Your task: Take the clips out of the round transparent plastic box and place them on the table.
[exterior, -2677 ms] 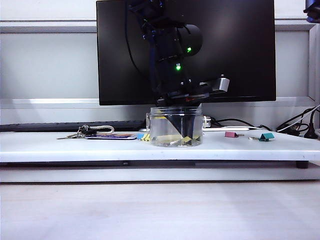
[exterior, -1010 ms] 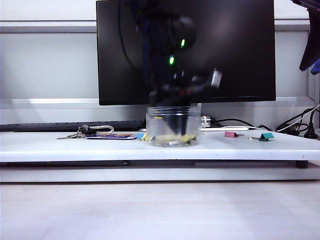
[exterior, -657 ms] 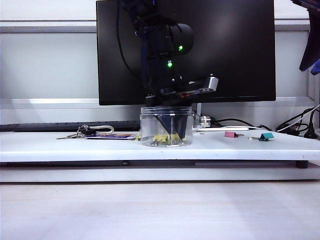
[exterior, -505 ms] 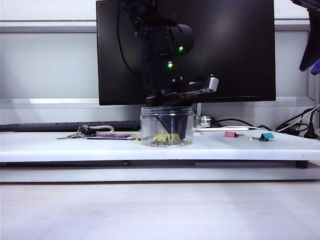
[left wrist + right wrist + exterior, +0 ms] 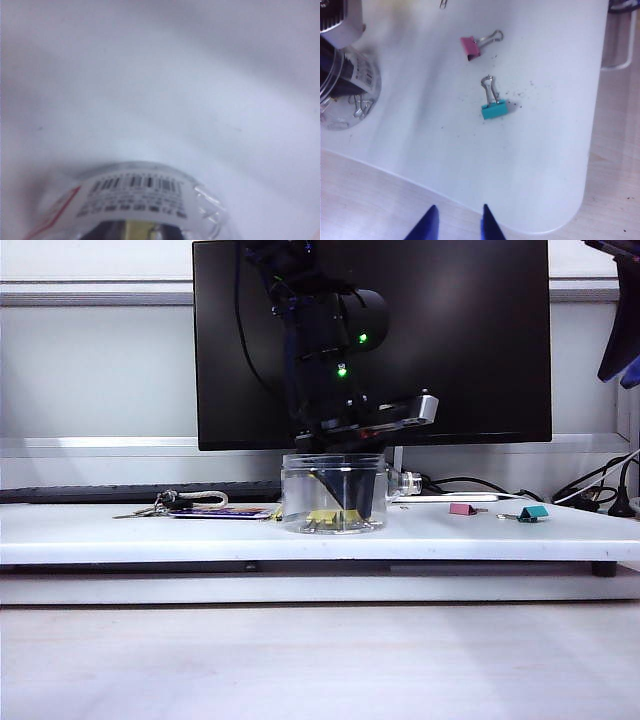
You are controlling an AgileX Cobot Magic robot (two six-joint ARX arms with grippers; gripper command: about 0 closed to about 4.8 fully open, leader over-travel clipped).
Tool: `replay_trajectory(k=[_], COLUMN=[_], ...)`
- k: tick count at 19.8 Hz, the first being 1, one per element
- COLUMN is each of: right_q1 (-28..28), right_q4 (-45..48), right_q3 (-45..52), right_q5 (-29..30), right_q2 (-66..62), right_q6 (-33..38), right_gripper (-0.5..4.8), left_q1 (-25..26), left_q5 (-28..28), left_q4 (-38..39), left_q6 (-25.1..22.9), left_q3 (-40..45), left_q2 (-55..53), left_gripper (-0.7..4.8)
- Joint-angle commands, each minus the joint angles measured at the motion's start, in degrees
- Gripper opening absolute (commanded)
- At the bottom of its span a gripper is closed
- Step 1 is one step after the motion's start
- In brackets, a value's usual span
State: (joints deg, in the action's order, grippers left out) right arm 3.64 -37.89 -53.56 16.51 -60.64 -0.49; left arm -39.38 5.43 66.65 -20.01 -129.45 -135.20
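Box (image 5: 333, 492) shifted left with left gripper (image 5: 338, 502).

left arm (image 5: 320, 350): black jointed links, two green lights, black cable along its side, silver-grey block at the wrist | right gripper (image 5: 457, 225): two blue pointed fingers (image 5: 425, 227) | right arm (image 5: 622, 340): dark blue shape at frame edge

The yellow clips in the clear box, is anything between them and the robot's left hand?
Nothing visible. The left hand reaches down through the box's open top, right above the yellow clips at the bottom. The right hand hangs far off over the table's edge.
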Motion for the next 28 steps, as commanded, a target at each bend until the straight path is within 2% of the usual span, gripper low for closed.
replay_trajectory(k=[1,6,10,12,17,18,19,20,28], right_q1=[0.0,0.0,0.0,0.0,0.0,0.0,0.0,0.0,0.0], right_q4=[0.9,0.9,0.9,0.9,0.9,0.9,0.9,0.9,0.9], right_q3=[-0.2,-0.2,-0.2,-0.2,-0.1,-0.1,-0.1,-0.1,-0.1], right_q5=[0.1,0.1,0.2,0.2,0.2,0.2,0.2,0.2,0.1], right_q2=[0.1,0.1,0.1,0.1,0.1,0.1,0.1,0.1,0.1], right_q6=[0.0,0.0,0.0,0.0,0.0,0.0,0.0,0.0,0.0], right_gripper=[1.15,1.16,1.15,1.15,1.15,1.15,1.15,1.16,1.15], left_q1=[0.0,-0.1,0.0,-0.1,0.0,0.0,0.0,0.0,-0.1], left_q5=[-0.3,-2.9,-3.2,-3.1,-3.1,-3.0,-3.0,-3.1,-3.1], left_q4=[1.9,2.8,3.4,3.3,2.4,2.1,1.8,1.7,2.1], left_q6=[2.1,4.6,3.7,2.3,0.9,0.7,0.6,0.5,4.5], left_q3=[0.0,0.0,0.0,0.0,0.1,0.1,0.1,0.1,0.1], left_q2=[0.4,2.5,2.5,2.5,2.4,2.4,2.4,2.4,1.5], left_gripper=[1.12,1.16,1.26,1.57,1.58,1.72,2.35,2.5,2.41])
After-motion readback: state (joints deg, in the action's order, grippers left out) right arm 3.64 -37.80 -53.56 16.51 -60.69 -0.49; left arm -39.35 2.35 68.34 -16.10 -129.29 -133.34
